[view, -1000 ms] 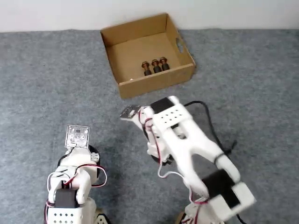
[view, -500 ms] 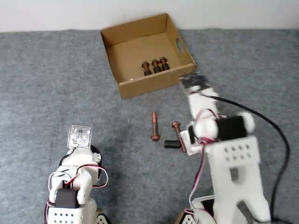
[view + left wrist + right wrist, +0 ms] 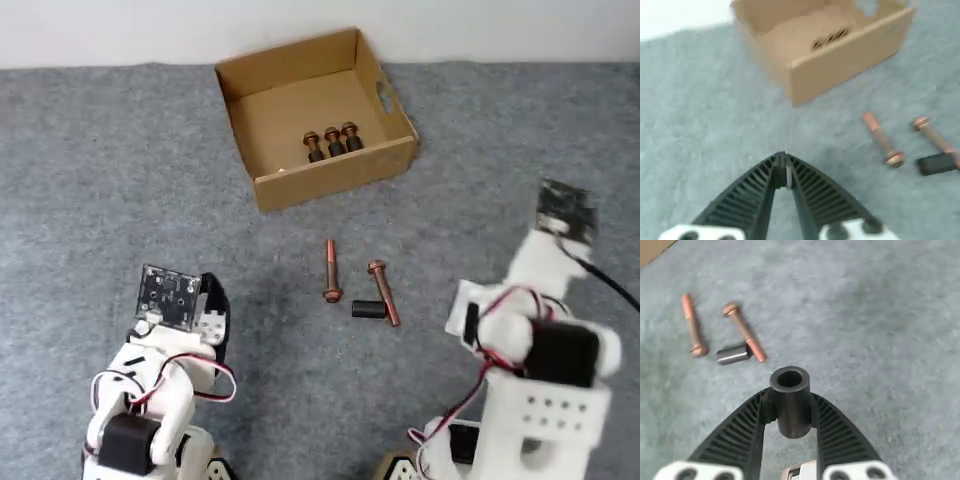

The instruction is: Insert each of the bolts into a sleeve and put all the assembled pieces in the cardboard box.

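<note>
The cardboard box (image 3: 333, 183) stands at the back of the grey carpet, with three assembled pieces (image 3: 333, 141) side by side inside. Two copper bolts (image 3: 330, 270) (image 3: 382, 291) lie loose in front of it. A black sleeve (image 3: 368, 310) lies against the threaded end of the right one. My right gripper (image 3: 789, 395) is shut on another black sleeve (image 3: 790, 402), held upright above the carpet to the right of the bolts (image 3: 744, 332). My left gripper (image 3: 781, 162) is shut and holds nothing, low at the front left and pointing toward the box (image 3: 840, 60).
Grey carpet covers the table, and a white wall runs behind the box. The right arm (image 3: 530, 340) rises at the front right and the left arm (image 3: 160, 380) at the front left. The two bolts and the loose sleeve lie between them.
The right arm has swung from in front of the box over to the right, uncovering the two bolts and the loose sleeve. The left arm has tilted a little.
</note>
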